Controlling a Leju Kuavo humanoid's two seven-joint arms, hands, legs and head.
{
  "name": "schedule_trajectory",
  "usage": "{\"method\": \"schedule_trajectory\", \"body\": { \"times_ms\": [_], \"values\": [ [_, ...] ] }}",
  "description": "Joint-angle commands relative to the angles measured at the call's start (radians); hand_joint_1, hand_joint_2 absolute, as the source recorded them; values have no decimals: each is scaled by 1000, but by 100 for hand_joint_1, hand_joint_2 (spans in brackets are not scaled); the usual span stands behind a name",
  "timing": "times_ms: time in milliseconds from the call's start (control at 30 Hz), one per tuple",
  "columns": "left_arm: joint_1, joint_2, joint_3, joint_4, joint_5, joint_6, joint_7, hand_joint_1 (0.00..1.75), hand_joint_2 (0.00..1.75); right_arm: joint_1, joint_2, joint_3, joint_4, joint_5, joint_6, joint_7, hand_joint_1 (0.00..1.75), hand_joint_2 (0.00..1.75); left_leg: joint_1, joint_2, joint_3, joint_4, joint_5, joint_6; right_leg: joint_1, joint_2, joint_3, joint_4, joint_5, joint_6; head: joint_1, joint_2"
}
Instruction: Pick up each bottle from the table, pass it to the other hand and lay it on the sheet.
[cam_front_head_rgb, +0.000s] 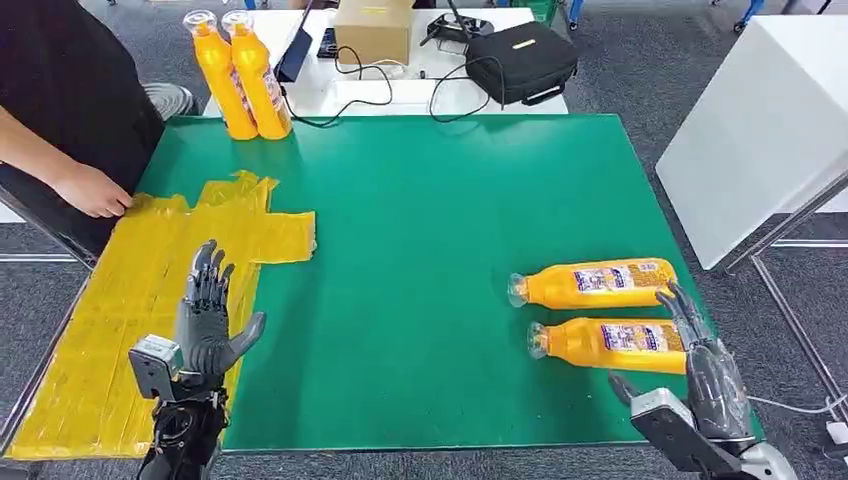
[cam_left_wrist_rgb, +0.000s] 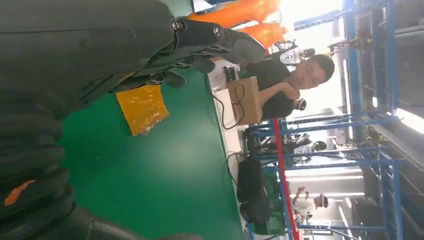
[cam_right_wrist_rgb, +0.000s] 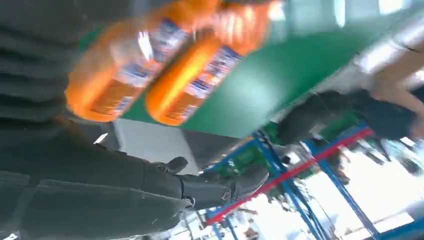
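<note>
2 bottles (cam_front_head_rgb: 600, 311) lay at your 2 o'clock for the empty, spread right hand (cam_front_head_rgb: 705, 365); your left hand (cam_front_head_rgb: 208, 315) waited open-fingered over the sheet (cam_front_head_rgb: 110, 330).

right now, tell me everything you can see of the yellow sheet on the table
The yellow sheet looks like thin, crinkled plastic film, glossy, and its surface appears banded. It lies flat on the green table at the robot's left edge, with an irregular stepped outline reaching toward the middle. No bottle lies on it. A person's hand rests at its far corner, and the robot's left hand is above it, fingers spread.
</note>
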Motion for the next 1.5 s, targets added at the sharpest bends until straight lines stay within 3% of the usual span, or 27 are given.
{"method": "schedule_trajectory", "body": {
  "times_ms": [33, 133, 233, 500, 700, 900, 1100, 1200, 1267, 1300, 1333, 1367, 1500],
  "values": [
    [-108, 26, -59, 97, 15, 16, 4, 0, 175, 104, -69, -150, -14, 35, 91, -4, 0, 175, 0, -3, 2, 0, -1, 1, 0, -2, 3, 0, -1, -2, 0, 0],
    [-160, 29, -73, 116, 28, 40, 26, 0, 175, 36, -74, -170, 56, 70, 143, -36, 0, 175, 0, -6, 4, 1, -1, 1, 1, -4, 6, 0, -2, -3, 0, 0],
    [-196, 34, -72, 141, 35, 49, 37, 0, 175, -45, -102, -112, 149, 110, 131, -12, 0, 175, 1, 1, 3, 0, -1, 1, 1, 2, 4, -2, 1, -3, -1, 0],
    [-213, 18, -78, 159, 33, 52, 40, 0, 175, -121, -79, -11, 239, 166, 71, 43, 0, 175, 1, 2, 5, -1, 0, 1, 2, 3, 4, -2, 2, -4, -1, 0],
    [-191, 23, -73, 166, 31, 65, 25, 0, 175, -119, -67, 40, 260, 194, 43, 62, 0, 175, 1, 1, 7, -1, -1, 2, 2, 3, 7, -2, 0, -5, 0, 0],
    [-216, 60, -29, 255, 42, 32, -14, 0, 175, -248, -206, 128, 434, 114, 25, 75, 0, 175, 1, 7, 5, -1, 0, 2, 1, 8, 4, -2, 3, -4, 0, 0],
    [-215, 37, -65, 199, 31, 35, 8, 0, 175, -97, -290, 30, 270, 17, 84, 74, 0, 175, 0, -4, 3, 1, 0, 2, 1, -3, 5, 0, 0, -4, 0, 0],
    [-209, 28, -89, 145, 33, 62, 49, 0, 175, -18, -244, -20, 171, 59, 131, 70, 0, 175, 0, -8, 4, 2, -1, 4, 1, -8, 9, 1, -4, -5, 0, 0],
    [-203, 26, -92, 142, 34, 67, 54, 0, 175, -26, -207, 1, 182, 105, 121, 71, 0, 175, 1, -9, 8, 3, -4, 4, 2, -8, 12, 2, -7, -7, 0, 0],
    [-203, 26, -93, 144, 34, 67, 54, 0, 175, -31, -200, 10, 188, 114, 117, 73, 0, 175, 0, -6, 2, 1, 0, 3, 0, -6, 5, 1, -1, -4, 0, 0],
    [-203, 27, -94, 148, 33, 66, 54, 0, 175, -38, -197, 16, 198, 121, 113, 75, 0, 175, 1, -7, 8, 2, -3, 3, 1, -6, 11, 1, -5, -7, 0, 0],
    [-207, 27, -93, 153, 33, 67, 54, 0, 175, -48, -196, 19, 209, 128, 112, 77, 0, 175, 1, -2, 2, 0, 0, 3, 1, -2, 5, -1, -1, -3, 0, 0],
    [-325, 15, -99, 244, 32, 73, 65, 0, 175, -224, -169, 90, 380, 221, 96, 120, 0, 175, 1, 2, 2, 1, -1, 0, 2, 3, 2, -1, 2, -3, 0, 0]
  ]
}}
